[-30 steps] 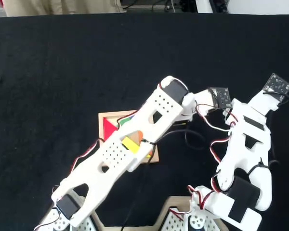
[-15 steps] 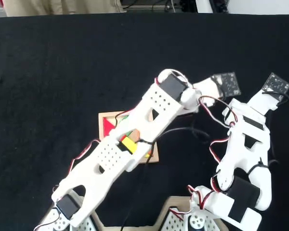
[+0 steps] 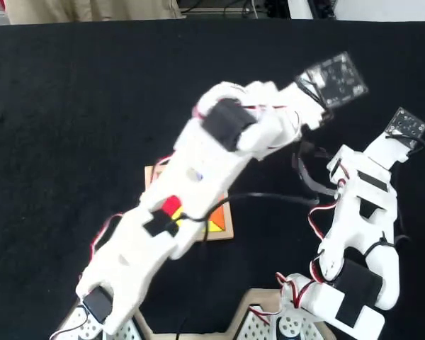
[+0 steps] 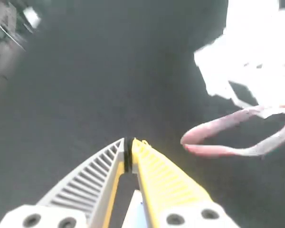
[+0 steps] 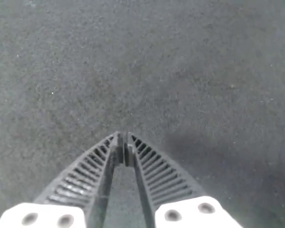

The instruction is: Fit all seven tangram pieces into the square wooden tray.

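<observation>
since a second ago the left arm [image 3: 198,163] has lifted and swung farther out across the table, so its wrist end now sits higher in the high view and well beyond where it was, while the right arm [image 3: 358,212] has kept the same folded pose at the right side. the raised left arm now covers more of the wooden tray [image 3: 229,231] than before. only the tray's corner near the arm bases and a strip of its far left edge peek out from under the arm. in that open corner an orange piece [image 3: 219,214] lies inside the tray with a yellow piece [image 3: 214,227] just beside it. the other pieces are hidden under the arm. the tray rests flat on the black cloth [image 3: 71,106], between the two arms and nearer the left one. the left gripper [image 4: 129,142] has its white finger and yellow finger pressed together at the tips with nothing between them, and it points over bare cloth, with a red cable [image 4: 218,142] and white parts of the other arm to one side. the right gripper [image 5: 122,138] is likewise closed tip to tip, holding nothing, above bare cloth.
</observation>
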Motion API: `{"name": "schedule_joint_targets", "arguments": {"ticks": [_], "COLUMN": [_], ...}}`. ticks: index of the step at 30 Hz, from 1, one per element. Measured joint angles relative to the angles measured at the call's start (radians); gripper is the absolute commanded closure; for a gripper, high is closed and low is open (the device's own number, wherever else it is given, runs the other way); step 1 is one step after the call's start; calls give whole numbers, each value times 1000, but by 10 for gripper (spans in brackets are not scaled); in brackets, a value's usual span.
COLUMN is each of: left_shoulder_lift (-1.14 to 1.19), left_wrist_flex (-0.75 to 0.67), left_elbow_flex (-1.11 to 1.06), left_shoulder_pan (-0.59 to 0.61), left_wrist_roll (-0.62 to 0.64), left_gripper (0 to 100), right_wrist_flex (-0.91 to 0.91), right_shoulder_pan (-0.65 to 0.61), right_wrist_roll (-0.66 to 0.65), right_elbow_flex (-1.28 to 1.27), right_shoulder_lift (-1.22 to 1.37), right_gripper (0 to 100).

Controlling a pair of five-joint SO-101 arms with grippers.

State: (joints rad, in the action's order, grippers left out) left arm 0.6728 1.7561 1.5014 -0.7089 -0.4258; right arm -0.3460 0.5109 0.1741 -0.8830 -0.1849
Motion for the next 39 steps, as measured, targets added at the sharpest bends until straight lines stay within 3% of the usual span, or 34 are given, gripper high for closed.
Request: {"name": "schedule_joint_targets", "arguments": {"ticks": [4,17,28,34,39], "left_shoulder_lift": [-175,-715,-1128,-1332,-1545], "left_wrist_flex": [0,0,-21,-164,-338], "left_elbow_flex": [-63,-569,-965,-1224,-1585], "left_shoulder_pan": [0,54,405,621,703], "left_wrist_roll": [15,15,43,195,209], "left_gripper": [960,960,960,960,960], "right_wrist_flex": [0,0,0,-25,-250], "right_shoulder_pan": [0,0,-48,-141,-255], "right_wrist_roll": [0,0,0,-12,-127], "right_elbow_flex": [0,0,0,0,46], "right_shoulder_lift": [0,0,0,-48,-252], "right_gripper": [984,984,982,982,983]}}
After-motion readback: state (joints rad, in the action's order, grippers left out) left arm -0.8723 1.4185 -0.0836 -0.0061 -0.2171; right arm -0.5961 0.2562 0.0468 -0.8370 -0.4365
